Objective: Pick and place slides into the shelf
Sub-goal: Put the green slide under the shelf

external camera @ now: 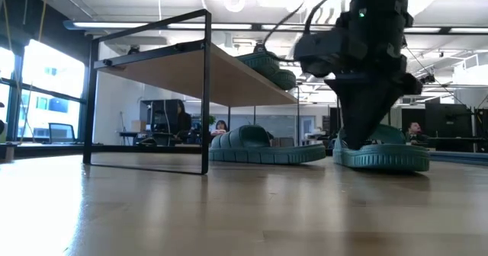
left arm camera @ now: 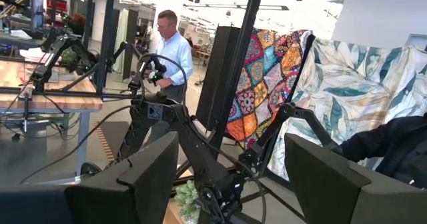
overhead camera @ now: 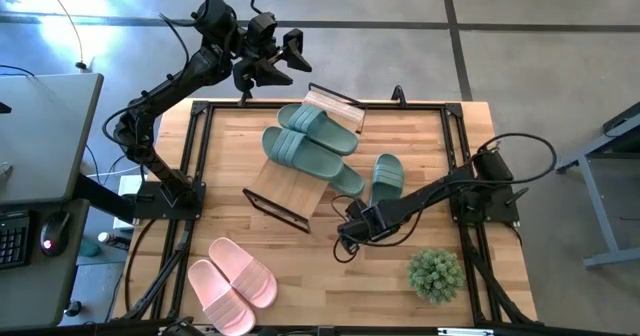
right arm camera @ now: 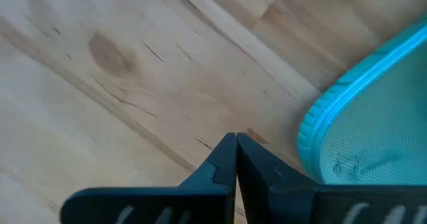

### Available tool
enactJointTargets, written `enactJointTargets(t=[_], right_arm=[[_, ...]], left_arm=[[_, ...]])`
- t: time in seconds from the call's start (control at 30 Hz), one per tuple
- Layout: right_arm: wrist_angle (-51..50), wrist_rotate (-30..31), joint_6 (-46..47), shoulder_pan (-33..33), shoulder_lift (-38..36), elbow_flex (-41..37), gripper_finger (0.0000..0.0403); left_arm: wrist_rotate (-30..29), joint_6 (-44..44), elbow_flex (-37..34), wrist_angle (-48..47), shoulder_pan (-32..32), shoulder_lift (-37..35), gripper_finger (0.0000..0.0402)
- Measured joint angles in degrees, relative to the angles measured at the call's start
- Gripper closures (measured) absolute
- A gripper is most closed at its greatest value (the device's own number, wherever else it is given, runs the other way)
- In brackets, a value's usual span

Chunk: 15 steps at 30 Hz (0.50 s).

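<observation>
Two dark, matte six-joint arms w/ boxy black links. Left arm: black cable looping over its wrist, above the table's far edge. Right arm: thin black cable arcing over its base block at the table's right edge. Right gripper: two black wedge-shaped fingers, smooth, tapering to points. Left gripper: broad, flat, angular dark fingers.
</observation>
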Motion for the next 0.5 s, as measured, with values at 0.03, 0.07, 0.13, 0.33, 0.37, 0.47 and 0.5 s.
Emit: enactJointTargets(t=[0.03,0.07,0.13,0.33,0.37,0.47,0.5], right_arm=[[0.23,0.02,0.33,-0.04,-0.01,-0.35,0.0403],[0.24,0.13,0.93,-0.04,-0.01,-0.56,0.0403],[-0.55,0.48,2.41,-0.04,-0.01,-0.92,0.0403],[-5.55,1.03,6.67,-0.05,-0.01,-0.99,0.0403],[-6.62,0.97,8.04,-0.04,-0.01,-0.99,0.0403],[-10.34,0.62,11.46,-0.02,0.01,-0.99,0.0403],[-11.40,0.56,12.20,-0.02,0.00,-0.99,0.0403]], left_arm=[[0.00,0.00,0.00,0.00,0.01,0.00,0.0149],[0.00,0.00,0.00,0.00,0.01,0.00,0.0149],[0.00,0.00,0.00,0.00,0.00,0.00,0.0149],[0.04,0.00,0.00,0.00,0.00,0.00,0.0149],[0.04,0.00,0.00,0.00,0.00,0.00,0.0149],[0.11,0.00,0.00,0.00,0.00,0.00,0.0149],[0.17,0.00,0.00,0.00,0.02,0.00,0.0149]])
